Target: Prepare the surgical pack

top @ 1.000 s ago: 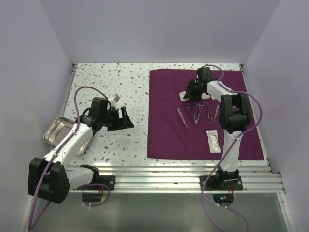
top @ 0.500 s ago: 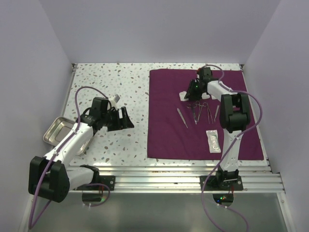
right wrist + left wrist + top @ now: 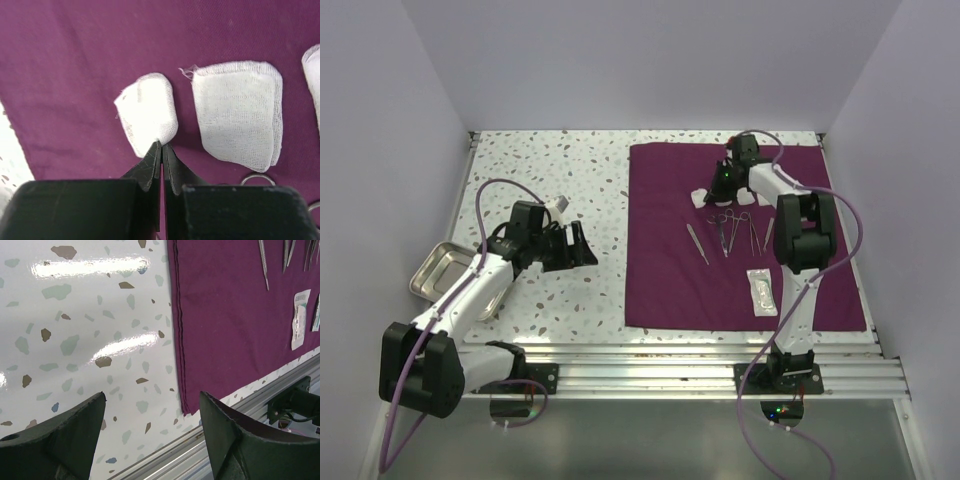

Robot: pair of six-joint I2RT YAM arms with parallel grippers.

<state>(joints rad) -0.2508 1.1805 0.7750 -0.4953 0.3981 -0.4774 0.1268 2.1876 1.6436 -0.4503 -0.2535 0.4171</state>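
The surgical pack, a large dark-purple cloth (image 3: pixel 670 280), lies flat on the right half of the table. It also shows in the left wrist view (image 3: pixel 235 315) and the right wrist view (image 3: pixel 75 75). My right gripper (image 3: pixel 726 180) (image 3: pixel 162 145) is low over the cloth's far part, shut on the near edge of a small white gauze pad (image 3: pixel 147 117) (image 3: pixel 701 196). A second gauze pad (image 3: pixel 239 115) lies flat just to its right. My left gripper (image 3: pixel 582 245) (image 3: pixel 152 395) is open and empty over the bare table, left of the cloth's near left corner.
Steel instruments lie in a row mid-cloth: tweezers (image 3: pixel 697 243) and ringed forceps (image 3: pixel 725 230). A white sealed packet (image 3: pixel 761 292) lies near the front. A steel tray (image 3: pixel 445 270) sits at the left edge. An aluminium rail (image 3: pixel 670 365) runs along the front.
My right gripper has shifted slightly toward the far side, and the left gauze pad has bunched up in its jaws. The left arm has not moved.
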